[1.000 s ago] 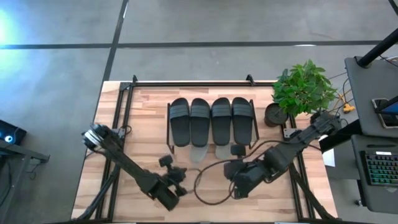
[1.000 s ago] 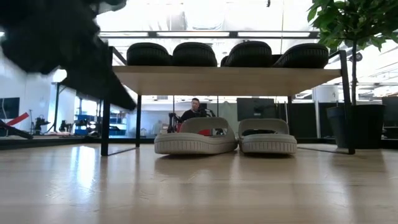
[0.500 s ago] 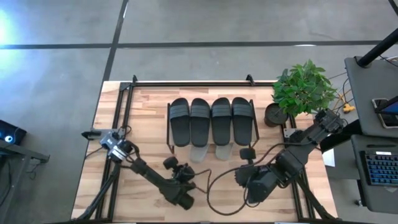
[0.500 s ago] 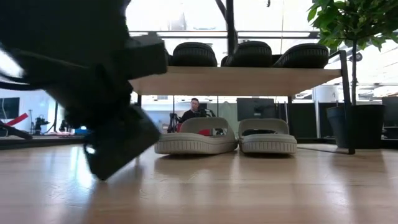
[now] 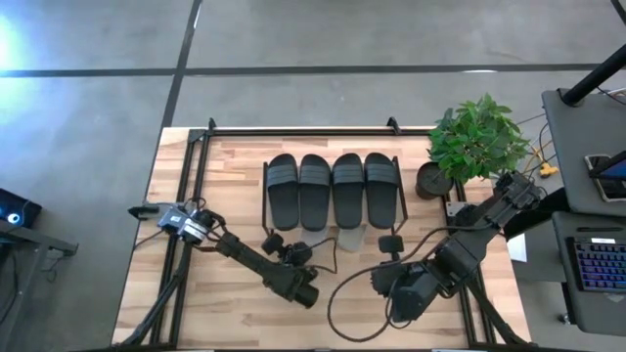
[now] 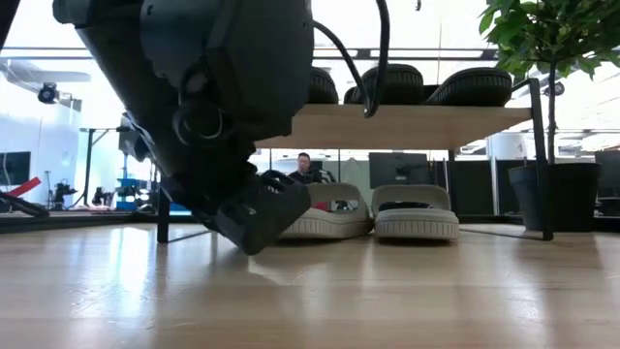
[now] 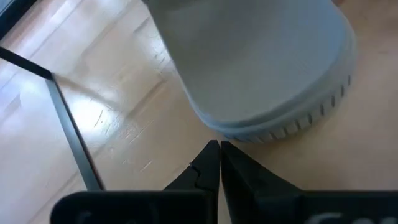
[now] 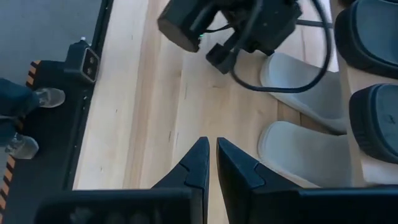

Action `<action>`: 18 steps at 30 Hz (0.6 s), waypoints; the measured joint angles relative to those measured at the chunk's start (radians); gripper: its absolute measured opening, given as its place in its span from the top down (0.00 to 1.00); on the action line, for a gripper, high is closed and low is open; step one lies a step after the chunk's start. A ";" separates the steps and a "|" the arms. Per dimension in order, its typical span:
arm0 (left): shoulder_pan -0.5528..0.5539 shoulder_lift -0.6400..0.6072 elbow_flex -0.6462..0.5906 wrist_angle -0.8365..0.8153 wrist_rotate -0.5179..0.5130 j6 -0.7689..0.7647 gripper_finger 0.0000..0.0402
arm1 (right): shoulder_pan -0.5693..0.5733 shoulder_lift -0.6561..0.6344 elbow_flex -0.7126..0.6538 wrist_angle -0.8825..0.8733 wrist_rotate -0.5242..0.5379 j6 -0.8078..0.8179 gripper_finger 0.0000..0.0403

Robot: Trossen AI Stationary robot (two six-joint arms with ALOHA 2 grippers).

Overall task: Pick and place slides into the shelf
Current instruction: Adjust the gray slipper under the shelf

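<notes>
Overhead, four dark ribbed slides (image 5: 332,188) line the wooden shelf (image 5: 402,194) top, two pale rubber ones (image 6: 417,213) beneath, while the closed left gripper (image 7: 219,154) noses one's heel and the closed right gripper (image 8: 208,154) hovers over bare tabletop.

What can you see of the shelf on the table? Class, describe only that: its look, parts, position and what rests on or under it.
The shelf is a low rack: a light wooden top board on thin black metal legs, standing on the wooden table toward its far side, left of a potted plant. Four dark slides lie side by side on the top board, filling its width. Beneath the board, on the table, two light grey slides sit side by side, their ends poking out at the front. In the low view, an arm hides the shelf's left part.
</notes>
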 joint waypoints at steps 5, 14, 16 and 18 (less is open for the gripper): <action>0.003 0.000 0.003 0.064 -0.012 0.080 1.00 | 0.010 0.000 -0.003 0.000 0.000 0.001 0.94; 0.012 -0.002 0.010 0.284 -0.007 0.259 1.00 | 0.009 0.000 -0.006 -0.002 0.008 -0.006 0.94; 0.012 -0.006 0.023 0.239 -0.001 0.262 1.00 | 0.012 0.000 -0.006 -0.007 0.009 0.000 0.94; 0.012 -0.020 0.029 0.176 0.004 0.262 1.00 | 0.018 -0.001 -0.006 -0.027 0.010 0.018 0.94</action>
